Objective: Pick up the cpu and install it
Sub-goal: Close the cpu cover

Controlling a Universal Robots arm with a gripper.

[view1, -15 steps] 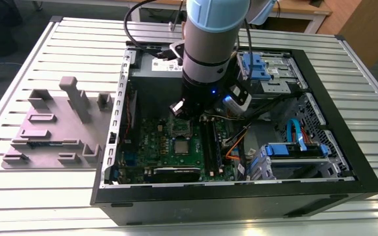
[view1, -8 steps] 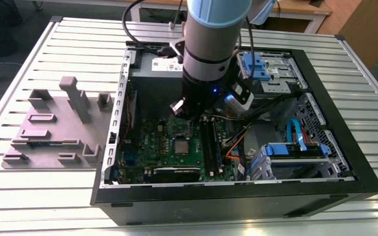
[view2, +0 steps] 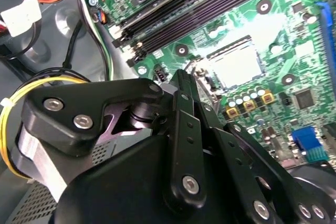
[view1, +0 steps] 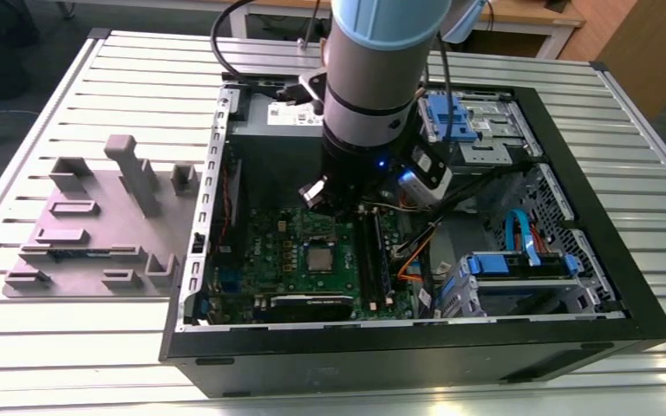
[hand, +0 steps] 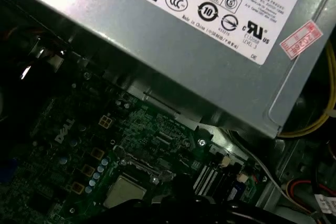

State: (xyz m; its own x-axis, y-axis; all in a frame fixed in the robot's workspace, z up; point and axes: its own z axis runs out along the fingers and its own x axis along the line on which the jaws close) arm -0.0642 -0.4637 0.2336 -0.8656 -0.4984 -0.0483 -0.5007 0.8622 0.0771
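Observation:
The cpu (view1: 322,257) is a pale silver square lying flat in the socket in the middle of the green motherboard (view1: 270,243), inside the open computer case. It also shows in both wrist views, pale against the board (view2: 236,62) (hand: 122,191), with the socket's metal frame (hand: 137,163) around it. My gripper (view1: 335,208) hangs from the arm just above the board, a little behind the cpu and apart from it. In the second wrist view its black links (view2: 184,80) reach toward the socket's edge, with nothing seen in them.
A large grey box with a white label (hand: 210,51) stands at the back of the case (view1: 281,117). Black memory slots (view2: 210,3) run beside the socket. Blue drive cages (view1: 463,121) (view1: 519,269) and loose cables (view1: 414,260) crowd the exterior view's right. A grey fixture plate (view1: 96,230) lies outside the case.

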